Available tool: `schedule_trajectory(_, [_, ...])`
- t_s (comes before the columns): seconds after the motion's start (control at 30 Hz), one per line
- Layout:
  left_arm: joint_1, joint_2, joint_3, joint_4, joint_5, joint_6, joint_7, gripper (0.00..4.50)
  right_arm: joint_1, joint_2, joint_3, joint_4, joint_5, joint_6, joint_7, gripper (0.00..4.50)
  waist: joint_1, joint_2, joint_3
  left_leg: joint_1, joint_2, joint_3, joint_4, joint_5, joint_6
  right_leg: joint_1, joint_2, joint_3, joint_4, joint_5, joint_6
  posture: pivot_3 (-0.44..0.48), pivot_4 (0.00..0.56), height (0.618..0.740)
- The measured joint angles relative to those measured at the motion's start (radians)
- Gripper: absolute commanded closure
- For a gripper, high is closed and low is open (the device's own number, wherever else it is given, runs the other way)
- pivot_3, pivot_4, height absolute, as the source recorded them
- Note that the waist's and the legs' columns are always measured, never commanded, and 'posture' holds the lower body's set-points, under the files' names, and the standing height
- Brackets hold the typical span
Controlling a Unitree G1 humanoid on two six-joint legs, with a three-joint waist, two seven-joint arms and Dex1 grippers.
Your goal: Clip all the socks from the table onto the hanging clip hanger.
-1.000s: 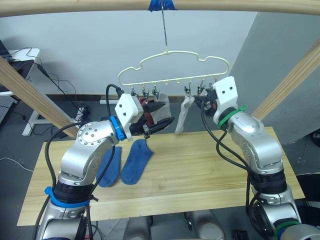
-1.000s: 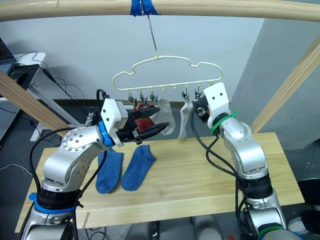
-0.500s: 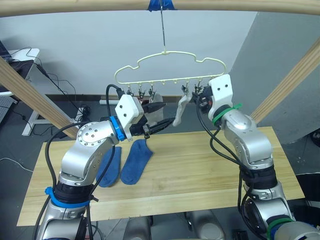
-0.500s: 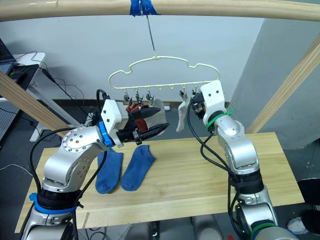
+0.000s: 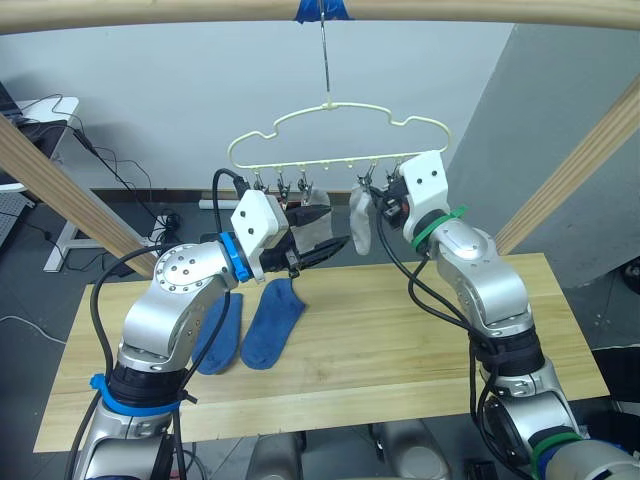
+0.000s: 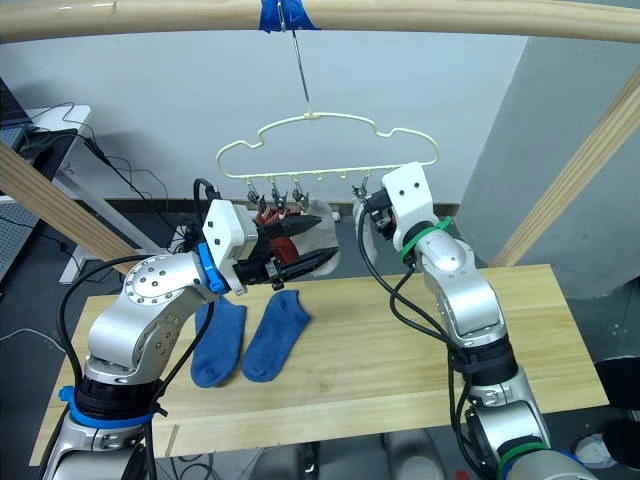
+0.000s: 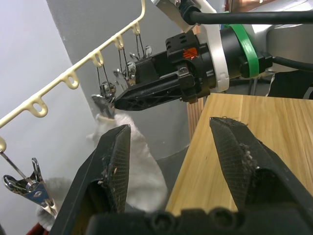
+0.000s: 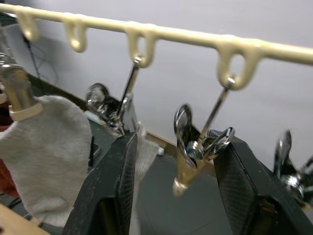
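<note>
Two blue socks (image 5: 252, 322) on table (image 5: 400, 350). Clip hanger (image 5: 335, 140): two grey, one red clipped. Left gripper (image 7: 168, 161), right gripper (image 8: 171, 186): fingers apart.

Pale wooden table (image 5: 400, 340), two blue socks (image 5: 255, 325) lying side by side

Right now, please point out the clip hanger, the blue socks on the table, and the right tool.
clip hanger (image 5: 335, 103): left eye view, top of its wavy wire outline.
blue socks (image 5: 272, 325): left eye view, middle of the nearer sock.
right tool (image 7: 120, 103): left wrist view, its black fingertips.
</note>
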Motion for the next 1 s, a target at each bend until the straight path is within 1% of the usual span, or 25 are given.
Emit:
schedule_trajectory(0.47, [0.013, 0.0, 0.0, -0.001, 0.003, 0.0, 0.002, 1.67, -0.037, 0.024, 0.002, 0.071, -0.001, -0.045, 0.019, 2.13, 0.0, 0.0, 0.0, 0.0, 0.0, 0.0, 0.0, 0.0, 0.0, 0.0, 0.0, 0.0, 0.0, 0.0, 0.0, -0.156, 0.244, 0.74])
schedule_trajectory(0.5, [0.013, 0.0, 0.0, -0.001, 0.004, 0.0, 0.002, 1.67, -0.039, 0.027, 0.002, 0.076, -0.001, -0.047, 0.019, 2.13, 0.0, 0.0, 0.0, 0.0, 0.0, 0.0, 0.0, 0.0, 0.0, 0.0, 0.0, 0.0, 0.0, 0.0, 0.0, -0.143, 0.244, 0.74])
schedule_trajectory(0.6, [0.013, 0.0, 0.0, -0.002, 0.004, 0.001, 0.003, 1.67, -0.041, 0.033, 0.001, 0.088, -0.001, -0.051, 0.019, 2.13, 0.0, 0.0, 0.0, 0.0, 0.0, 0.0, 0.0, 0.0, 0.0, 0.0, 0.0, 0.0, 0.0, 0.0, 0.0, -0.143, 0.244, 0.74])
schedule_trajectory(1.0, [0.016, 0.0, -0.01, -0.004, 0.004, 0.005, 0.019, 1.67, -0.047, 0.05, -0.002, 0.097, -0.004, -0.064, 0.003, 2.13, 0.0, 0.0, 0.0, 0.0, 0.0, 0.0, 0.0, 0.0, 0.0, 0.0, 0.0, 0.0, 0.001, 0.0, 0.0, -0.143, 0.244, 0.74])
